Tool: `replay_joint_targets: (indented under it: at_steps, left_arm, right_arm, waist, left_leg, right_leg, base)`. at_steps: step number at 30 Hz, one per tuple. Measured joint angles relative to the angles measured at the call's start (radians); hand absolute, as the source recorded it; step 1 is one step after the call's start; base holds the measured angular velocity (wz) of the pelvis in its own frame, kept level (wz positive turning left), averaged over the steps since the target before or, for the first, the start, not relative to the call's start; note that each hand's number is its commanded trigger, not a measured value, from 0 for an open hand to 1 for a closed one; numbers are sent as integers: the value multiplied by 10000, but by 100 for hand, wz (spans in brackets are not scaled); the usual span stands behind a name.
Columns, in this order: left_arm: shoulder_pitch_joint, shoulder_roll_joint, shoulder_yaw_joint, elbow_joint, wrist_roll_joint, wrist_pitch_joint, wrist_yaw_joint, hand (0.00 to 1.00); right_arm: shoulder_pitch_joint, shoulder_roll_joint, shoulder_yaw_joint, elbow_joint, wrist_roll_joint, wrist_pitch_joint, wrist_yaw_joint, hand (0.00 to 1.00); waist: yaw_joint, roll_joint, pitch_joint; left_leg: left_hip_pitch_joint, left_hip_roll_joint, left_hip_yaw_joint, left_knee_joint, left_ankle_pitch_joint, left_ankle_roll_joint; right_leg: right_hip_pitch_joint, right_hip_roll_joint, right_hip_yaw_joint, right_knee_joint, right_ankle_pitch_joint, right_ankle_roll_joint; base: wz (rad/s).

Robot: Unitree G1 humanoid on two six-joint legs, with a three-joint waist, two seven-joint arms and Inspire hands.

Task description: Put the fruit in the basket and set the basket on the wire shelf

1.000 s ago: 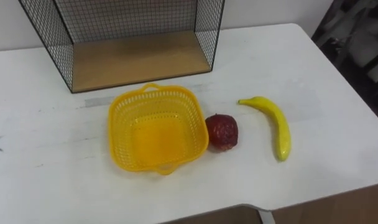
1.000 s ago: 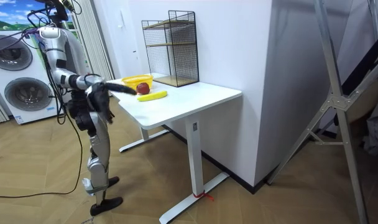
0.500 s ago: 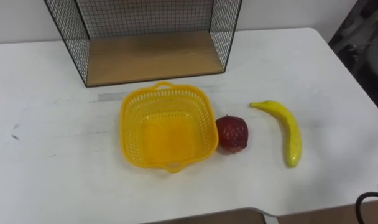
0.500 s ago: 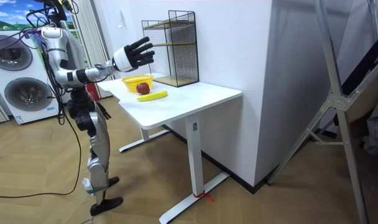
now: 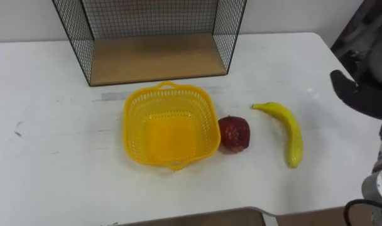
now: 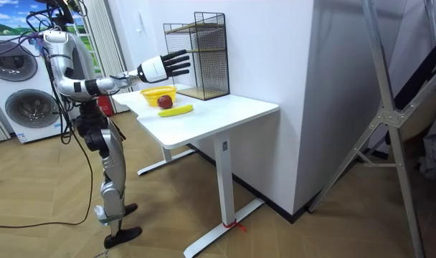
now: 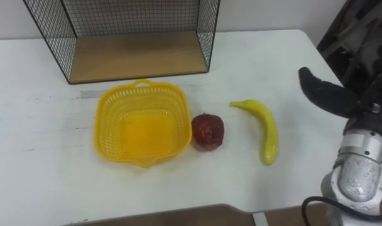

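A second ago the right arm reached low toward the table's edge. Now it is raised and stretched forward over the table, and the right hand (image 7: 332, 94) has come into the eye views from the right side. In the room view its fingers (image 6: 176, 63) are straight and spread apart, and they hold nothing. The hand stays in the air to the right of the banana (image 5: 290, 132) and does not touch it.

The things of the task did not move; the small shift of the whole picture is from the camera. The banana lies on the table, well apart from the basket (image 5: 129, 129). The red fruit (image 5: 234, 134) lies between them, just beside the right wall of the basket, perhaps touching it. The yellow basket is empty and stands in front of the wire shelf (image 5: 232, 31), whose wooden bottom is free.

We judge that the task is at its very beginning: the reach for the first fruit has started, most likely for the banana, because it is nearest to this hand.

The table (image 5: 53, 169) is white, flat and smooth. The robot stands at its long side, on a wooden floor (image 6: 275, 236). Behind the robot are washing machines (image 6: 24, 100), and a metal frame (image 6: 390, 107) stands at the room view's right
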Motion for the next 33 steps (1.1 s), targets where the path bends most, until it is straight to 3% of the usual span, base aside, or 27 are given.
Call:
replay_joint_targets:
  at_steps: [6,14,22,33]
  left_arm:
    - [-207,1,-52,-83,-37,2,4,0]
    - [-614,-45,-337,-71,-148,-5,3,0]
    - [-602,-39,-398,-72,-225,-4,3,0]
    - [-546,-4,-661,14,-223,-4,17,0]
  right_arm:
    - [154,0,623,254,-32,0,672,0]
    - [300,19,1176,435,-325,95,1754,0]
    - [247,22,1407,429,-1558,96,2057,0]
    - [83,26,1809,303,-1562,96,2674,0]
  waist:
    - [138,17,5]
    - [255,192,0]
    - [273,171,7]
    - [297,134,36]
  left_leg:
    - [-5,23,32,21,5,10]
    - [-41,21,30,-8,16,25]
    - [-31,2,6,-13,19,26]
    - [-41,25,9,-39,24,21]
  right_leg:
    - [1,3,-15,-3,55,2]
    - [7,10,-29,7,63,8]
    - [27,1,-46,0,63,9]
    - [-18,18,-56,-4,63,8]
  base:
    - [-1]
    - [0]
    - [0]
    - [0]
